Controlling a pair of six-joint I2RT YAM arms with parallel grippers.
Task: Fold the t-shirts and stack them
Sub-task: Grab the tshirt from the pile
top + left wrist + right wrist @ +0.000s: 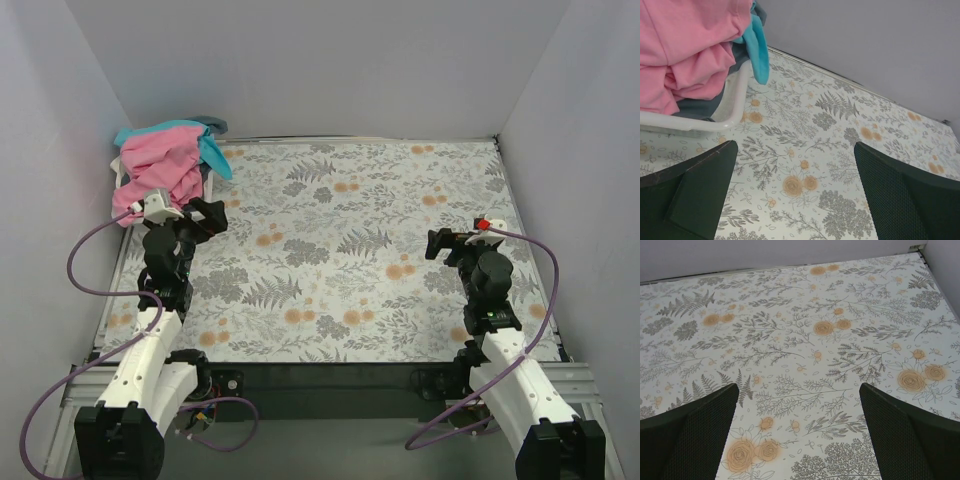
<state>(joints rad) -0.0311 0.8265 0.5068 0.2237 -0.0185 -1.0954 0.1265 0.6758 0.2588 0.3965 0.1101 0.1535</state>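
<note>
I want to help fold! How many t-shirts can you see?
3, all heaped in the white basket in the far left corner: pink t-shirt on top, teal t-shirt hanging over the rim, grey-blue t-shirt underneath. More may be hidden.

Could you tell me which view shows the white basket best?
Left wrist view: the white basket shows its rim close beneath the pink t-shirt. The top view shows mere slivers; the right wrist view, none.

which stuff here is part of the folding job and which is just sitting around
For the job: pink t-shirt, teal t-shirt, grey-blue t-shirt, all heaped together, unfolded.
Just there: white basket holding them, floral table cover.
</note>
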